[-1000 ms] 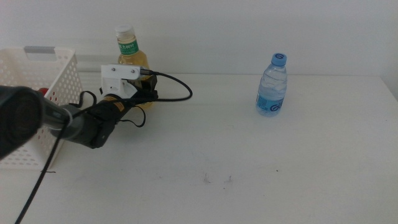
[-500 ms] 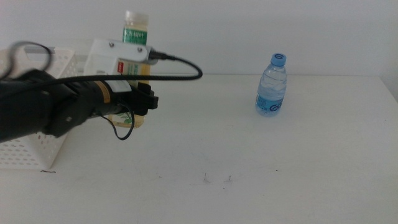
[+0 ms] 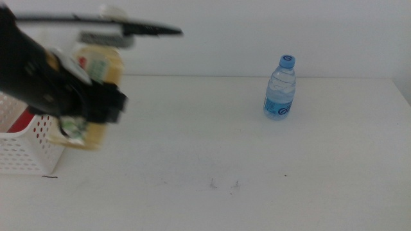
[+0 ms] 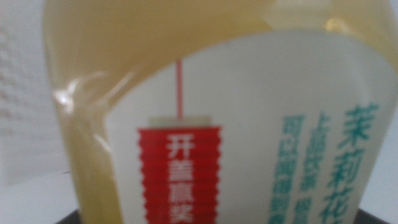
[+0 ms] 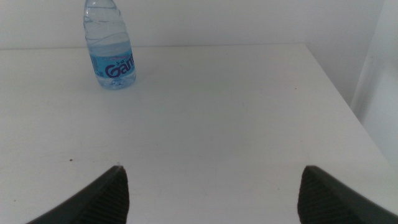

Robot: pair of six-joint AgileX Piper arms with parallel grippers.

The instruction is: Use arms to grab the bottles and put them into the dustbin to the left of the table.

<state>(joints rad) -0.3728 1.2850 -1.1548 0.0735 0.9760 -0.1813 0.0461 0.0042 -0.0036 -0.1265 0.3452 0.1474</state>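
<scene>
My left gripper (image 3: 101, 106) is shut on the yellow tea bottle (image 3: 104, 67) and holds it tilted in the air by the right edge of the white dustbin (image 3: 29, 156). The bottle's label (image 4: 249, 143) fills the left wrist view, hiding the jaws. A red can (image 3: 23, 120) shows inside the dustbin. The clear water bottle (image 3: 280, 88) with a blue cap stands upright right of the table's middle, toward the back. In the right wrist view the water bottle (image 5: 111, 46) is well ahead of my right gripper (image 5: 211, 193), which is open with nothing in it; that arm is outside the middle view.
The white table (image 3: 225, 154) has small dark scuffs (image 3: 223, 185) near its front middle. Its right edge (image 5: 345, 99) shows in the right wrist view. A black cable (image 3: 138, 27) trails above the left arm.
The left arm has lifted the tea bottle off the table and carried it left toward the dustbin, tilting it. The water bottle has not moved.
</scene>
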